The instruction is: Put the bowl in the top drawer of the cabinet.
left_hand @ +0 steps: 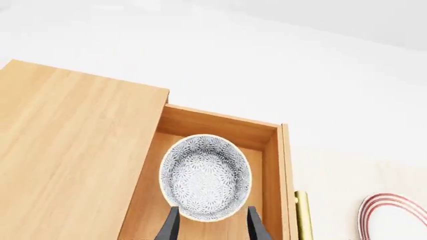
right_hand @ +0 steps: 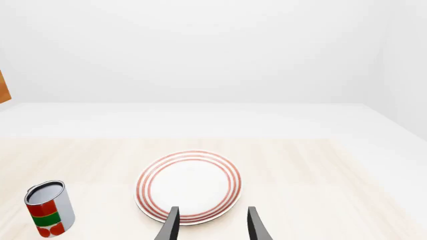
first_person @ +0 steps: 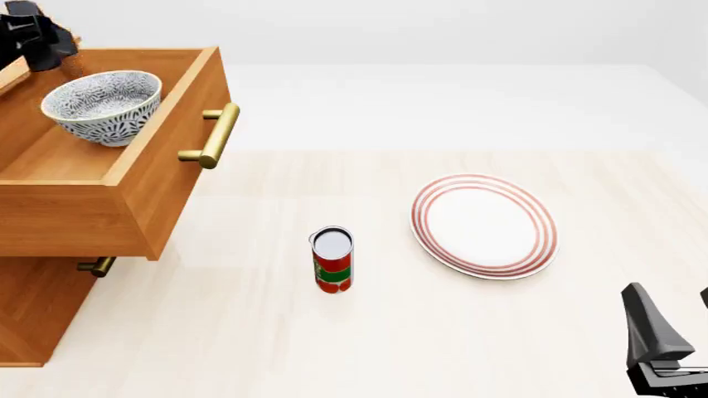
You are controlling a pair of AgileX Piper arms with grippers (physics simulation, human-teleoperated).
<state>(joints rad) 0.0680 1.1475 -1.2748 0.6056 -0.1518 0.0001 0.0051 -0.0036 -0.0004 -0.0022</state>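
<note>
left wrist view: item one, the bowl, lying inside the top drawer, which is pulled out from the cabinet. your left gripper has its fingers spread apart, one at each side of the bowl's near rim; contact is not discernible. the fingers are cut off at the frame edge. also listed: a strip of brass handle and part of a red-ringed plate.

front view: bowl sits upright in the open top drawer, well clear of the front panel. bar handle points toward the table middle. the left gripper is only a dark shape at the corner, its jaws unreadable here. the lower drawer's handle peeks out beneath. a can and the plate stand apart on the table. the right gripper is cropped at the corner.

right wrist view: right gripper is spread open and empty, hanging near the plate; can off to one side.

judgement: placement looks done; you likely need to lift the left arm straight clear without nudging the bowl.
</note>
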